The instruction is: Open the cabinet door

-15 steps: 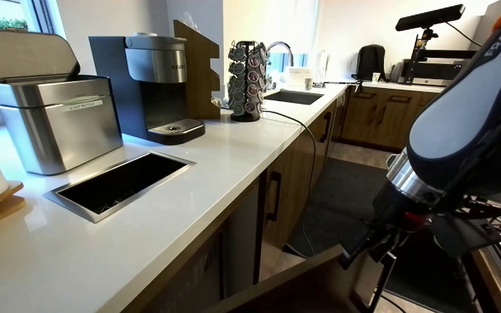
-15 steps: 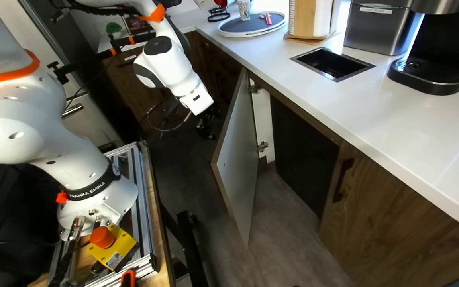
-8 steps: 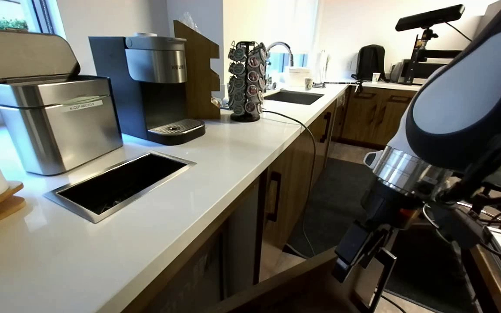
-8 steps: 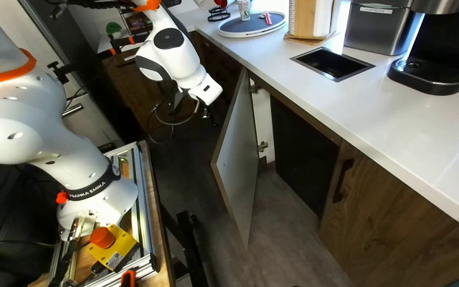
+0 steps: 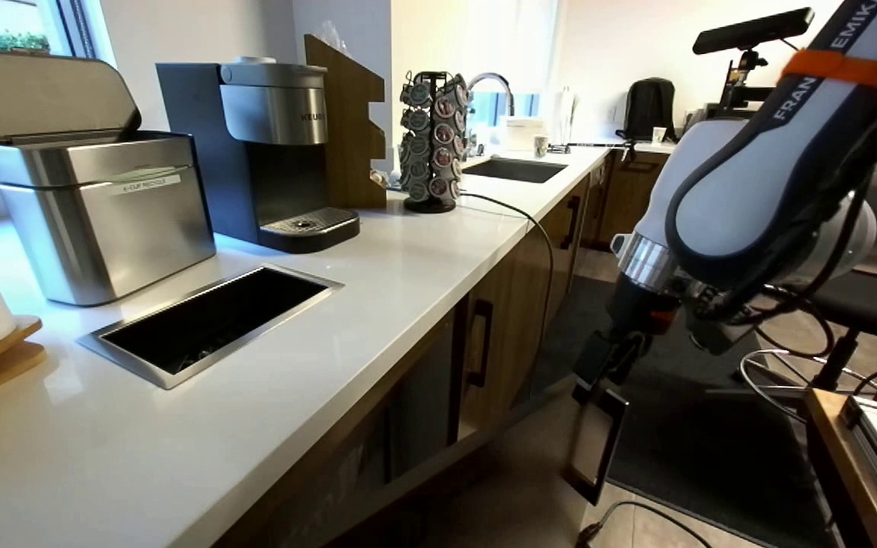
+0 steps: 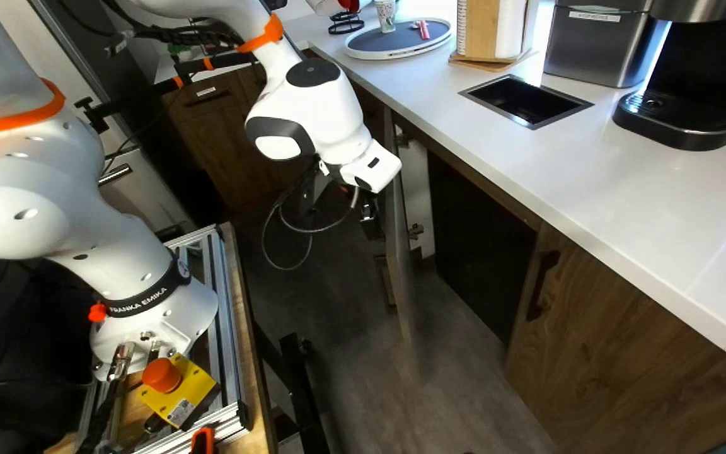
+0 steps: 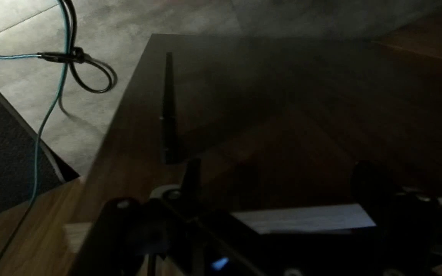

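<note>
One door (image 5: 526,460) — open, one end effector (image 5: 601,377) (spread)

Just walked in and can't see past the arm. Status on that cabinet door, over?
Gripper open, no grip on the handle. Cabinet door standing partly open. Cable lying close by, possible snag.

One open door (image 5: 534,457) (one backpack (image 5: 648,113)).

An exterior view crops the cabinet door (image 5: 534,460) below.
</note>
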